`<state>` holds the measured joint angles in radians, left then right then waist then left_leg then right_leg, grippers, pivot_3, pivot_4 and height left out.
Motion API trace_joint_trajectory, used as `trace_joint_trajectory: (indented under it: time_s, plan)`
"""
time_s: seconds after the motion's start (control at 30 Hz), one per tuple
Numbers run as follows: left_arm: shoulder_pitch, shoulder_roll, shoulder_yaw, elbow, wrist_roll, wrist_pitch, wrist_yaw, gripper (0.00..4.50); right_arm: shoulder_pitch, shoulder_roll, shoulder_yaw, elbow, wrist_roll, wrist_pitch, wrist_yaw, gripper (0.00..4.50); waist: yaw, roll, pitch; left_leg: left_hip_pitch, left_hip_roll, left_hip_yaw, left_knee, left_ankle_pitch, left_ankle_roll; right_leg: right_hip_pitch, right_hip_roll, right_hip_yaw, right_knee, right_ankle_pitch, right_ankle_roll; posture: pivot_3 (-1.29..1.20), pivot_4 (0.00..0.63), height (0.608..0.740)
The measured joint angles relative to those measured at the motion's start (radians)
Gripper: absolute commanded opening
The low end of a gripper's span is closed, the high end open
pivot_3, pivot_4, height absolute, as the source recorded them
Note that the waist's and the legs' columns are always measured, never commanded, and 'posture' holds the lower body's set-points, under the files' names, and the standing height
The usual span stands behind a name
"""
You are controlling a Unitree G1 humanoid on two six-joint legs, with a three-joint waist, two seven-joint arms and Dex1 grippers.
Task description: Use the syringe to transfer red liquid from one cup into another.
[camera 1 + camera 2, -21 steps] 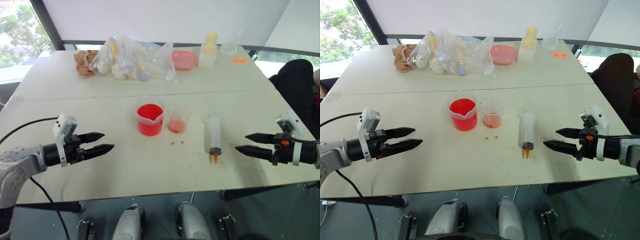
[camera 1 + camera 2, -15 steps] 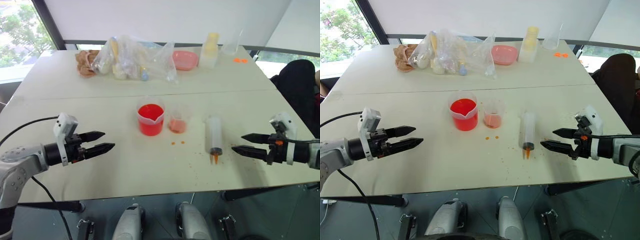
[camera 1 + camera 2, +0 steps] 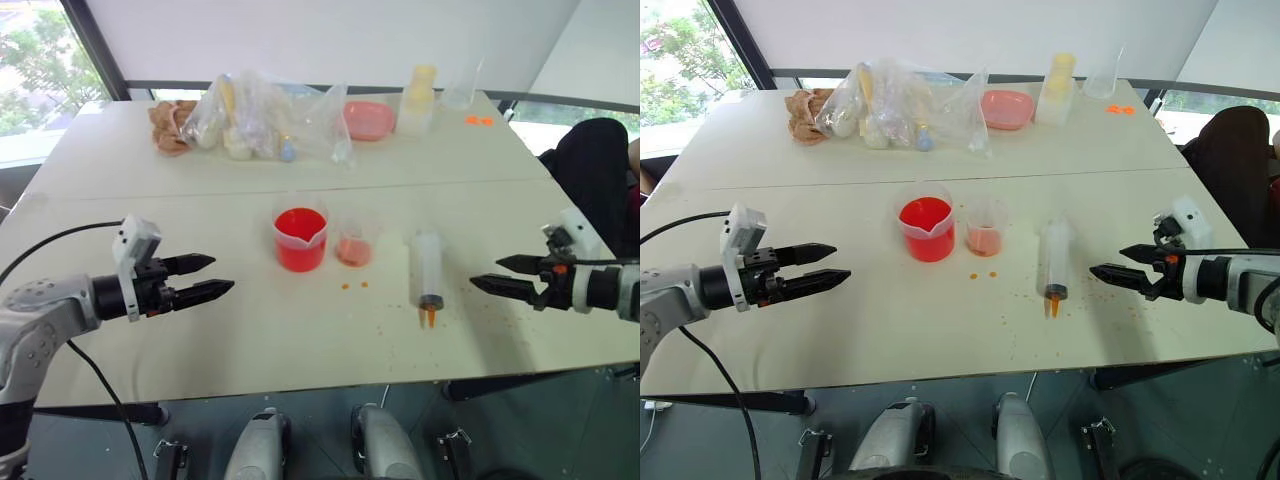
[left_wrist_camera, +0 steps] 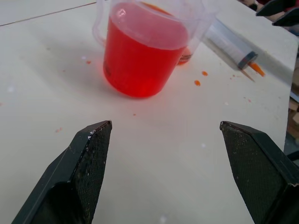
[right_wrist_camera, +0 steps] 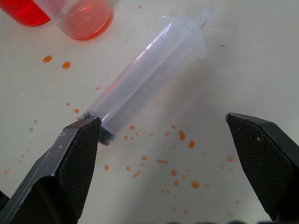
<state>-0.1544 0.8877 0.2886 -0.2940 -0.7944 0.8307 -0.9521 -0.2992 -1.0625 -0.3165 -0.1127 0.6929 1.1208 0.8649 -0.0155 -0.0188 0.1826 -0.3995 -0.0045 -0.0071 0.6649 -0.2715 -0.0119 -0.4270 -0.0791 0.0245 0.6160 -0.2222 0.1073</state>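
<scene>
Two grippers hover above the pale table, and neither holds anything. We see the left gripper at about nine o'clock from the cups, its black fingers spread wide and aimed at the spouted clear plastic beaker, which is filled most of the way with bright red-orange liquid. We see the right gripper at three o'clock, fingers likewise released and pointing at the large clear plastic syringe.

That syringe lies flat on the table, just in front of the right gripper, its orange tip pointing toward six o'clock and its plunger end toward twelve. We judge it lies this way so the right gripper can close across the wide barrel from the side. Orange droplets speckle the table around the tip.

Just beside the beaker, at its three o'clock, stands the smaller clear plastic cup with a shallow pale orange-red layer at its bottom. We judge the two are set close so the loaded syringe travels only a short way. Nothing is grasped yet, so picking up the syringe looks like the step in hand.
</scene>
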Motion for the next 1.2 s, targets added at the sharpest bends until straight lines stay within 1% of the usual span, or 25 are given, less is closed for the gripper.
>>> trace_joint_trajectory:
  time_s: [0.1, 0.17, 0.23, 0.3, 0.33, 0.4, 0.57, 0.67, 0.8, 0.93, 1.03, 1.13, 1.2]
  plan:
    - [-0.082, 0.057, -0.012, 0.019, -0.002, 0.004, -0.058, 3.89, -0.163, -0.022, 0.039, 0.022, 0.003, 0.116, -0.043, 4.46, 0.000, 0.000, 0.000, 0.000, 0.000, -0.001, 0.000, 0.000, 0.000, 0.000, 0.001, 0.000, 0.001, 0.000, 0.000, 0.00, 0.150, 0.740]
    - [-0.143, 0.132, -0.048, 0.021, 0.014, -0.017, -0.134, 3.89, -0.290, -0.019, 0.094, 0.030, 0.018, 0.214, -0.064, 4.46, -0.002, 0.000, 0.000, 0.000, 0.000, 0.000, 0.000, 0.000, 0.000, -0.001, 0.001, 0.000, 0.001, 0.000, -0.001, 0.00, 0.150, 0.740]
    - [-0.206, 0.172, -0.086, 0.025, 0.028, -0.042, -0.211, 3.89, -0.378, -0.020, 0.171, 0.025, 0.039, 0.295, -0.055, 4.46, -0.001, 0.001, 0.000, 0.000, 0.000, 0.000, -0.002, 0.000, 0.000, -0.001, 0.001, 0.000, -0.001, 0.000, -0.001, 0.00, 0.150, 0.740]
    - [-0.241, 0.181, -0.113, 0.037, 0.036, -0.061, -0.252, 3.89, -0.417, -0.013, 0.226, 0.026, 0.052, 0.353, -0.048, 4.46, 0.002, 0.001, 0.000, -0.003, 0.000, -0.001, -0.002, 0.000, 0.000, -0.002, 0.001, -0.001, -0.002, 0.000, 0.000, 0.00, 0.150, 0.740]
    - [-0.256, 0.186, -0.124, 0.047, 0.047, -0.070, -0.271, 3.89, -0.458, 0.014, 0.250, 0.050, 0.055, 0.399, -0.059, 4.46, 0.001, 0.000, 0.000, -0.004, 0.000, -0.001, -0.001, 0.000, 0.000, -0.004, 0.001, -0.001, -0.002, 0.000, 0.000, 0.00, 0.150, 0.740]
    - [-0.307, 0.190, -0.153, 0.067, 0.067, -0.085, -0.296, 3.89, -0.551, 0.083, 0.281, 0.158, 0.053, 0.466, -0.118, 4.46, 0.000, 0.000, 0.000, -0.007, -0.001, 0.000, 0.000, 0.000, 0.000, -0.006, 0.000, 0.000, -0.001, 0.000, 0.000, 0.00, 0.150, 0.740]
    - [-0.346, 0.183, -0.171, 0.082, 0.096, -0.122, -0.326, 3.89, -0.705, 0.172, 0.358, 0.412, 0.015, 0.487, -0.233, 4.46, -0.001, 0.000, 0.000, -0.008, -0.003, 0.000, 0.000, 0.000, 0.000, -0.007, 0.000, -0.001, -0.001, 0.002, 0.003, 0.00, 0.150, 0.740]
    - [-0.341, 0.147, -0.190, 0.079, 0.098, -0.123, -0.316, 3.89, -0.757, 0.195, 0.412, 0.488, -0.003, 0.487, -0.255, 4.46, 0.002, 0.001, 0.001, -0.009, -0.003, -0.001, 0.000, 0.000, 0.000, -0.008, 0.000, -0.001, 0.000, 0.003, 0.005, 0.00, 0.150, 0.740]
    - [-0.297, 0.120, -0.182, 0.056, 0.095, -0.119, -0.282, 3.89, -0.803, 0.225, 0.484, 0.586, -0.038, 0.487, -0.285, 4.46, -0.002, 0.001, 0.001, -0.009, -0.003, -0.001, 0.000, 0.000, 0.001, -0.008, 0.000, -0.001, 0.000, 0.003, 0.006, 0.00, 0.150, 0.740]
    - [-0.245, 0.103, -0.167, 0.033, 0.092, -0.119, -0.250, 3.89, -0.804, 0.247, 0.548, 0.662, -0.060, 0.487, -0.297, 4.46, -0.002, 0.001, 0.001, -0.009, -0.003, -0.001, 0.000, 0.000, 0.001, -0.008, 0.000, -0.001, 0.001, 0.004, 0.006, 0.00, 0.150, 0.740]
    - [-0.230, 0.092, -0.149, 0.031, 0.092, -0.119, -0.230, 3.89, -0.802, 0.262, 0.570, 0.690, -0.057, 0.487, -0.299, 4.46, -0.002, 0.001, 0.001, -0.009, -0.003, -0.001, 0.000, 0.000, 0.001, -0.008, 0.000, -0.001, 0.001, 0.004, 0.006, 0.00, 0.150, 0.740]
    - [-0.215, 0.077, -0.139, 0.016, 0.092, -0.119, -0.207, 3.89, -0.799, 0.323, 0.575, 0.690, -0.068, 0.487, -0.311, 4.46, -0.005, 0.001, 0.001, -0.008, -0.003, -0.001, 0.000, 0.000, 0.001, -0.008, 0.001, -0.001, 0.001, 0.004, 0.006, 0.00, 0.150, 0.740]
    - [-0.210, 0.068, -0.139, 0.015, 0.092, -0.120, -0.197, 3.89, -0.801, 0.345, 0.564, 0.693, -0.103, 0.484, -0.322, 3.95, -0.005, -0.001, -0.001, -0.007, -0.003, -0.001, 0.000, 0.000, 0.001, -0.007, 0.001, -0.001, 0.002, 0.004, 0.006, 0.00, 0.150, 0.740]
